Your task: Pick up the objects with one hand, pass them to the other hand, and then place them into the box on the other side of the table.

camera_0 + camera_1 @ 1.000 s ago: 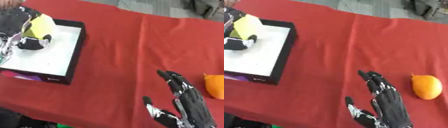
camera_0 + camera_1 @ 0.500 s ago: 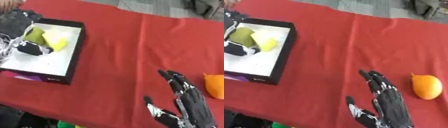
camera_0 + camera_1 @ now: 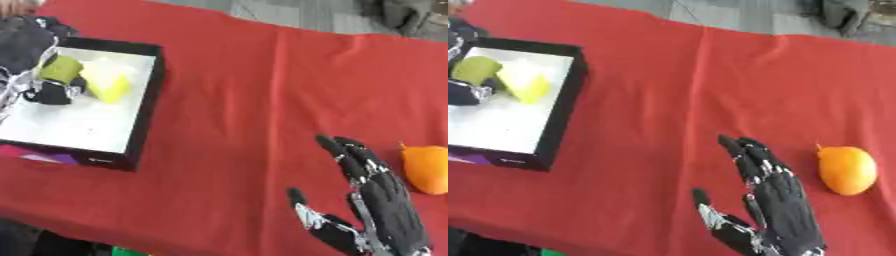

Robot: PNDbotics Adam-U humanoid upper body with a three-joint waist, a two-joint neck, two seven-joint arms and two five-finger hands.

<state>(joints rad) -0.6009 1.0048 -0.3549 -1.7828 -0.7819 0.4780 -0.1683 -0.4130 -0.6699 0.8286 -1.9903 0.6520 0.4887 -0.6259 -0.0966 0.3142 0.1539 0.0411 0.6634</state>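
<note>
A green object is held in the curled fingers of the left hand inside the box at the left, beside a yellow block, while the right hand is kept open, fingers apart, near an orange.

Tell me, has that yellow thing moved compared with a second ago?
Yes. The yellow object has gone down from up in the left hand onto the white floor of the box, beside the green one.
</note>
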